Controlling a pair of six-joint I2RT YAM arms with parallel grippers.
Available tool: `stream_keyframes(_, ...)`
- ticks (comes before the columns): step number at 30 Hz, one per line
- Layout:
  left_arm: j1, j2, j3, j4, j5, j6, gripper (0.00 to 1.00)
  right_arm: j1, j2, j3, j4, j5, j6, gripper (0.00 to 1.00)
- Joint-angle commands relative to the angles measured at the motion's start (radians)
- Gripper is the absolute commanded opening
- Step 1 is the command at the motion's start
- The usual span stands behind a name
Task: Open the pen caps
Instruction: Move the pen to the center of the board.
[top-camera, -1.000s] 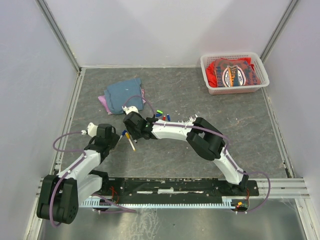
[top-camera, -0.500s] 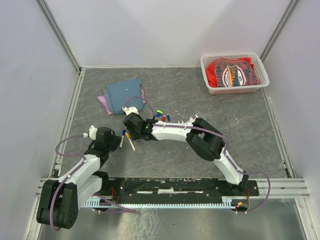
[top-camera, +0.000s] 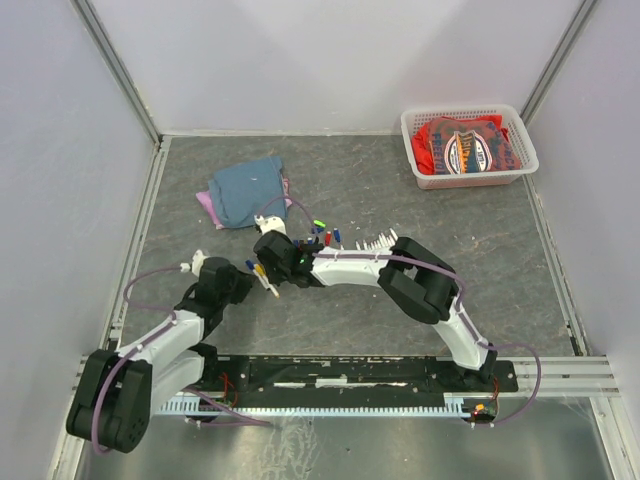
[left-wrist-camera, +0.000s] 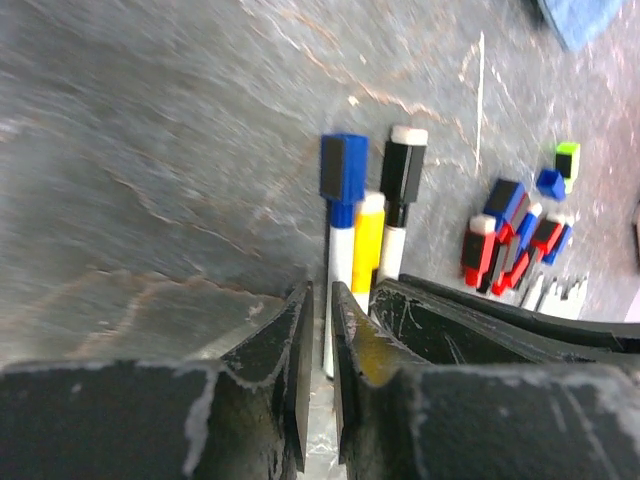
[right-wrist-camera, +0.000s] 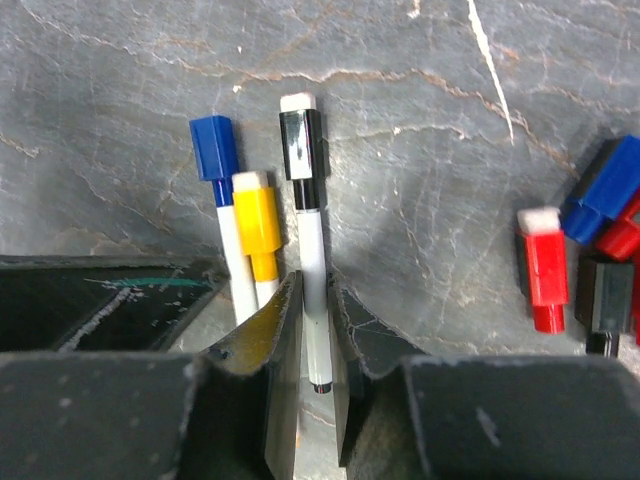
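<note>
White walls (top-camera: 330, 60) enclose a grey, stone-patterned table (top-camera: 350, 180). Left of centre in the overhead frame, the left gripper (left-wrist-camera: 320, 295) pinches the blue-capped pen (left-wrist-camera: 340, 260); the right gripper (right-wrist-camera: 317, 292) closely flanks the black-capped pen (right-wrist-camera: 313, 260), grip unclear. Both pens lie lengthwise up the wrist frames, with the blue cap (right-wrist-camera: 215, 147), yellow cap (right-wrist-camera: 257, 210) and black cap (right-wrist-camera: 301, 145) pointing toward the top edge.

We're in a robotics lab test cell: plain white panel walls (top-camera: 330, 60), aluminium framing (top-camera: 118, 70), grey slate-look table (top-camera: 480, 250), left arm (top-camera: 165, 335) and right arm (top-camera: 420, 285) bolted to a mounting rail (top-camera: 350, 375).
</note>
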Motion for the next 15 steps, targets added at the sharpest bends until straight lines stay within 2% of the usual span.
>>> stream_keyframes(1, -0.095, 0.042, 0.004, -0.016, -0.01, -0.033, 0.2, 0.008, -0.048, -0.082, -0.046, 0.022, 0.03, 0.23)
stream_keyframes(7, -0.224, 0.075, 0.028, -0.015, -0.08, -0.078, 0.2, 0.012, -0.101, -0.162, -0.027, 0.036, 0.037, 0.22)
stream_keyframes(15, -0.338, 0.129, 0.04, -0.005, -0.131, -0.12, 0.19, 0.016, -0.19, -0.302, 0.02, 0.054, 0.061, 0.23)
